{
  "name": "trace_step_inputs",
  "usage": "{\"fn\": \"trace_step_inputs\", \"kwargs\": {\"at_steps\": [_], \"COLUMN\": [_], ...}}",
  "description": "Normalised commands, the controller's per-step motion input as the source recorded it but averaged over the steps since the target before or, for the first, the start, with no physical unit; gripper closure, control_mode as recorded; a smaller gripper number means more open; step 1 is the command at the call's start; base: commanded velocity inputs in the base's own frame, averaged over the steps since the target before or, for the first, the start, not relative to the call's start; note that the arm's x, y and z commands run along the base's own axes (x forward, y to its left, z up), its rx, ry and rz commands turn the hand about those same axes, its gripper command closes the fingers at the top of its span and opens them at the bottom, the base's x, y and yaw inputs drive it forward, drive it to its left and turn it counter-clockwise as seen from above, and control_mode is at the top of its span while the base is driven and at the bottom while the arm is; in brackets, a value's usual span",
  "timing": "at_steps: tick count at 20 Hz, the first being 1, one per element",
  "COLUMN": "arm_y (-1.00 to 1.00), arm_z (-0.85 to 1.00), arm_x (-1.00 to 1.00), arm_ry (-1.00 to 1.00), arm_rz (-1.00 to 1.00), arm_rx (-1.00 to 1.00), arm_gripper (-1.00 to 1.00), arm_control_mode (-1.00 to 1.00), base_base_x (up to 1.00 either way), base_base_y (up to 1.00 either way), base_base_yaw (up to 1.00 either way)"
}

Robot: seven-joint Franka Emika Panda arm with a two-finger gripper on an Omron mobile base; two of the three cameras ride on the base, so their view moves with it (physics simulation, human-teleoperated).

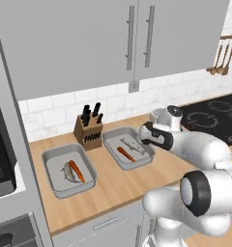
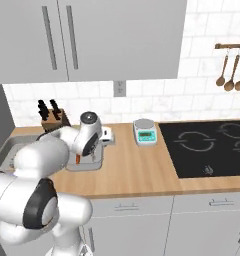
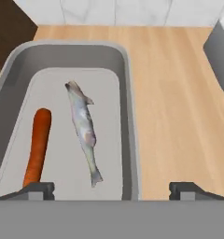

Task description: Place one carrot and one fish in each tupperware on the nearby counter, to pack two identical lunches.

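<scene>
Left base view: looking down from behind-left over the counter (image 1: 118, 185).
Right base view: facing the same counter from behind-right.
Hand view: hovering close above one tupperware (image 3: 128, 116).

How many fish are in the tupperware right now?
2. One fish lies in the left tupperware beside a carrot; the other fish lies in the right tupperware next to its carrot. Nothing seems hidden.
</scene>
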Motion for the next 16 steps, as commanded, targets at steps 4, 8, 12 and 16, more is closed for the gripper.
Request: {"fn": "trace_step_inputs", "kwargs": {"at_steps": [4,8,12,16], "arm_y": [-0.83,-0.54,-0.25,-0.10], "arm_z": [0.75,0.60,0.54,0.41], "arm_x": [-1.00,-0.74,-0.57,-0.49], "arm_ry": [-0.15,-0.12,-0.16,-0.13], "arm_rz": [-0.10,-0.06,0.00,0.00], "arm_rx": [0.10,0.07,0.02,0.00], "arm_gripper": [-1.00,-1.00,-1.00,-1.00], "arm_control_mode": [-1.00,-1.00,-1.00,-1.00], "base_base_x": [0.00,0.00,0.00,0.00], "base_base_y": [0.00,0.00,0.00,0.00], "base_base_yaw": [0.00,0.00,0.00,0.00]}}
